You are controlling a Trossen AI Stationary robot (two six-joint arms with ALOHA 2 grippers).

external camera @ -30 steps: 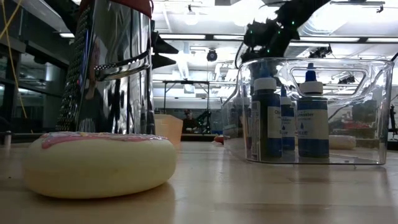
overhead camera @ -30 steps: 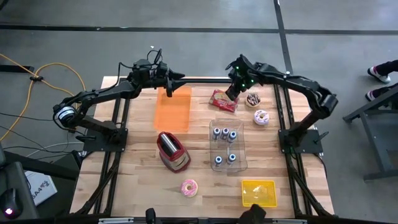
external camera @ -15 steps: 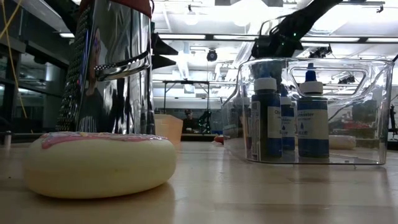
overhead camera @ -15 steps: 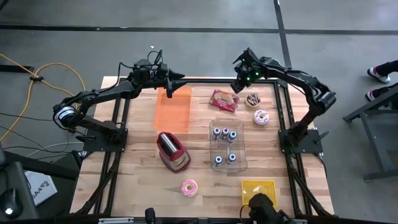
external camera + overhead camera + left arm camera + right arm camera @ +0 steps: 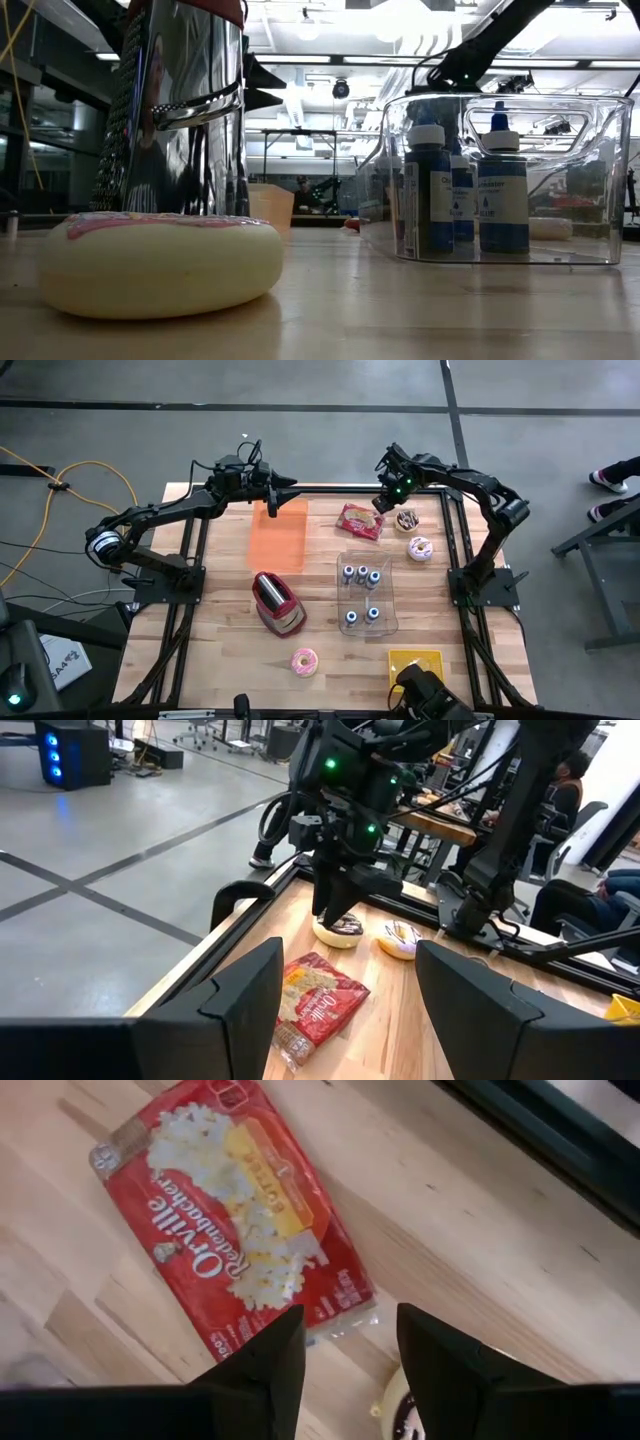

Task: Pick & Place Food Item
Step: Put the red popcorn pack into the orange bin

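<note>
A red popcorn bag [image 5: 360, 520] lies flat on the table near the far edge. A chocolate donut [image 5: 406, 520] and a white sprinkled donut [image 5: 420, 548] lie to its right. A pink donut [image 5: 304, 661] lies near the front edge. My right gripper [image 5: 384, 504] hangs open, pointing steeply down, above the gap between the bag [image 5: 230, 1210] and the chocolate donut [image 5: 337, 928], touching neither. My left gripper [image 5: 282, 495] stands open and level over the far end of the orange tray [image 5: 277, 538], with nothing between its fingers [image 5: 240, 990].
A clear bin [image 5: 366, 595] with several blue bottles stands mid-table. A red and silver box grater stands to its left. A yellow container [image 5: 415, 668] sits at the front right. Black frame rails [image 5: 330, 487] run along the table's far edge and sides.
My right gripper has gone toward the table's right edge and sunk a little, from over the popcorn bag's far end toward the chocolate donut. Its fingers have stayed open.
</note>
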